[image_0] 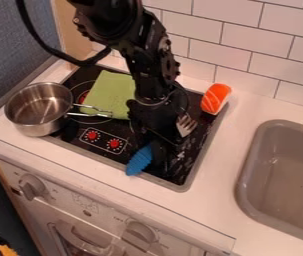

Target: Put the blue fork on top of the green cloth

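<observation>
Blue fork (139,161) and black pincer (160,151) overlap in my camera view: I see the ribbed blue handle poking out just below and left of the pincer, and the metal tines above and right of it, with the middle hidden. From here I can't tell whether the pincer is spread, pressed together or pinching the fork. Both are over the front part of the black stovetop (197,145), with the fork apart from the green cloth (107,92). That cloth lies flat up and left of my pincer, its right edge running behind the arm. Farther left I have the metal saucepan (25,125), its wire handle reaching over the cloth's lower edge. Two red burner dials (114,144) sit left of the pincer, the toy salmon sushi (215,98) is up and right, and the gray sink (246,172) is well apart to the right.
</observation>
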Controlling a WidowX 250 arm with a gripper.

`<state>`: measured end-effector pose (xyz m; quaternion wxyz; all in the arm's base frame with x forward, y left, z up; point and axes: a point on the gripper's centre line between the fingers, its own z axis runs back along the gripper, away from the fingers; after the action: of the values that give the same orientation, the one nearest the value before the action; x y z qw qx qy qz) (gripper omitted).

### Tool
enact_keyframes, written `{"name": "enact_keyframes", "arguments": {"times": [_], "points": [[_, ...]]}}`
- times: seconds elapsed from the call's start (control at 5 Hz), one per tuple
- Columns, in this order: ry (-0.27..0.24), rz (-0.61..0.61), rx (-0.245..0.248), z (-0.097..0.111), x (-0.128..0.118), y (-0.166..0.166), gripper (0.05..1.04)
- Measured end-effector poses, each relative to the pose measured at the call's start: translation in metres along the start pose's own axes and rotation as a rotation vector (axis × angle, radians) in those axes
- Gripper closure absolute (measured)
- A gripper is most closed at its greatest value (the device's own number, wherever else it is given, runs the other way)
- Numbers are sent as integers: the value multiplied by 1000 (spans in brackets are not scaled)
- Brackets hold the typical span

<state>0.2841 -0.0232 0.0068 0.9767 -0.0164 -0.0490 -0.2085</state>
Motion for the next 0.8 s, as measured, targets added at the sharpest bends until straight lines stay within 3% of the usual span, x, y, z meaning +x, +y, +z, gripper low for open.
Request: {"name": "enact_keyframes", "arguments": {"times": [0.2,0.8], "points": [[1,47,-14,9,8,-21,668],[-135,350,55,72,40,-12,669]]}}
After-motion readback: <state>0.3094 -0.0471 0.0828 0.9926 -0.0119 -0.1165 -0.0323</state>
